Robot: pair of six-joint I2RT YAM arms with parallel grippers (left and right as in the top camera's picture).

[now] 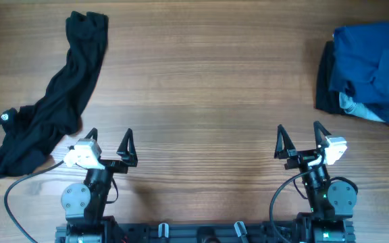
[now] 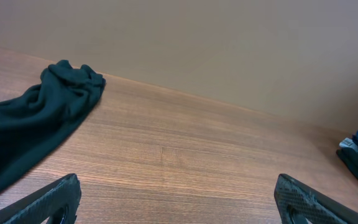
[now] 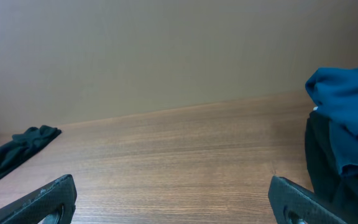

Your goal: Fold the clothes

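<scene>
black garment (image 1: pixel 56 101) lies well apart from blue pile (image 1: pixel 373 67).

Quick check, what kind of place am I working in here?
Likely an indoor robot workbench: a wood-grain table against a plain beige wall, the left gripper and right gripper open at its near edge, a black garment and blue clothes pile on it.

Brown wood counter (image 1: pixel 201 88) fills overhead frame, stripes run left to right. Plain tan wall (image 2: pixel 229 43) behind it, top of wrist frames.
</scene>
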